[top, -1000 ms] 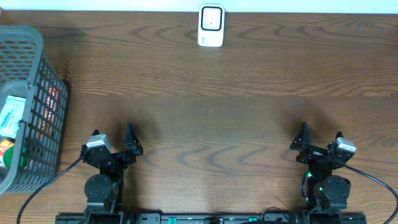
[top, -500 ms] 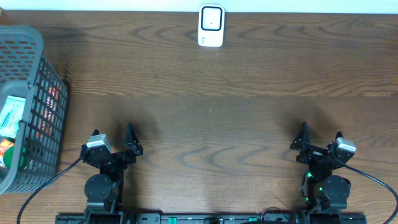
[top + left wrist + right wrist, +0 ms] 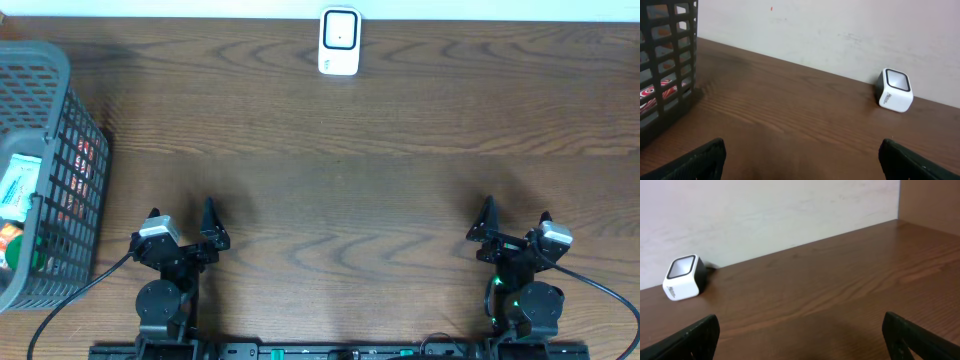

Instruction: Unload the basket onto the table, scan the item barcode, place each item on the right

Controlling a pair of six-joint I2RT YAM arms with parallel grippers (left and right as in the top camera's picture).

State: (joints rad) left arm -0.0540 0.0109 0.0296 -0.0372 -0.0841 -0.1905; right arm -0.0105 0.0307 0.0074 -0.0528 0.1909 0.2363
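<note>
The white barcode scanner (image 3: 340, 41) stands at the far edge of the wooden table, its dark window facing up; it also shows in the left wrist view (image 3: 896, 90) and the right wrist view (image 3: 685, 277). Packaged items, among them a white and green packet (image 3: 18, 185) and a red-printed one (image 3: 80, 162), lie inside the grey mesh basket (image 3: 40, 52) at the left. My left gripper (image 3: 180, 212) hovers above the table near the front edge, open and empty (image 3: 801, 157). Over on the right, my other gripper (image 3: 516, 212) is likewise open with nothing in it (image 3: 801, 337).
The basket's dark grid wall (image 3: 694, 50) rises to the left of my left gripper. A pale wall runs behind the table's far edge. A brown side panel (image 3: 930, 202) stands at the far right. Bare wood lies between the grippers and the scanner.
</note>
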